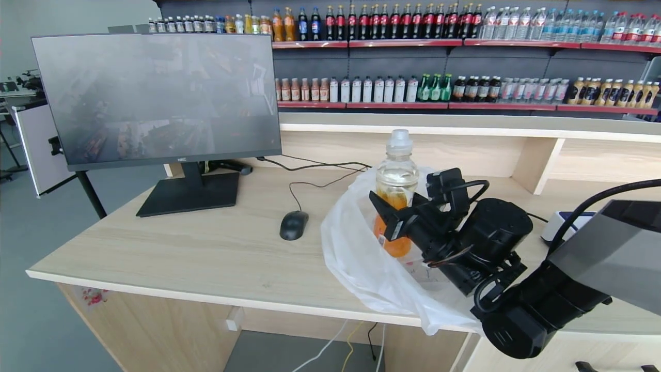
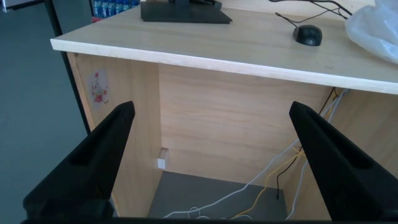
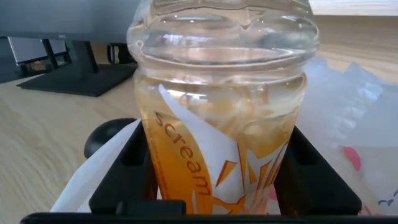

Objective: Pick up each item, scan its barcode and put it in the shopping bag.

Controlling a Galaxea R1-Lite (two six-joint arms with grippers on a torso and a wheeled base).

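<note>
A clear bottle (image 1: 396, 186) with an orange label and white cap stands upright over the white plastic shopping bag (image 1: 361, 258) on the wooden counter. My right gripper (image 1: 393, 219) is shut on the bottle's lower body, fingers on either side. Up close, the bottle (image 3: 224, 112) sits between the two black fingers (image 3: 127, 168), with the bag (image 3: 354, 106) behind it. My left gripper (image 2: 211, 162) is open and holds nothing, hanging low in front of the counter's open underside, below the counter edge (image 2: 205, 59).
A monitor (image 1: 155, 98) on a black stand occupies the counter's left back, with a black mouse (image 1: 294, 225) and cables beside it. A white device (image 1: 563, 225) lies at the right behind my arm. Drink shelves line the back wall. Cables hang under the counter (image 2: 273, 186).
</note>
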